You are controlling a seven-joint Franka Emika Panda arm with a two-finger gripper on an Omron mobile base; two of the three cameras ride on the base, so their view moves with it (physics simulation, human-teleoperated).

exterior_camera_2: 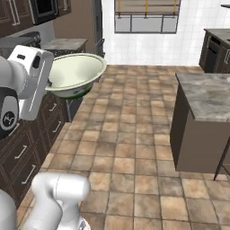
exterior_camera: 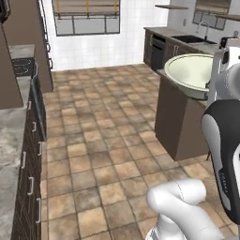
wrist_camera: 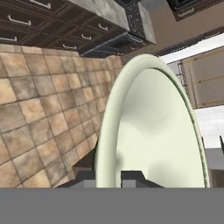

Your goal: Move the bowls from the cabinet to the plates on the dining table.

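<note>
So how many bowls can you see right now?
1. The cream bowl with the greenish inside is held up in the air by the robot's fingers, over the tiled floor. Another bowl may be out of sight.

Setting was a rendered home kitchen: tan tiled floor [exterior_camera: 98, 154], dark brown drawer units [exterior_camera_2: 27, 152] with silver handles, stone-topped island desk [exterior_camera_2: 204, 96], sink with tap [exterior_camera: 194, 38] under a window, white tiled back wall [exterior_camera_2: 152, 45].
</note>
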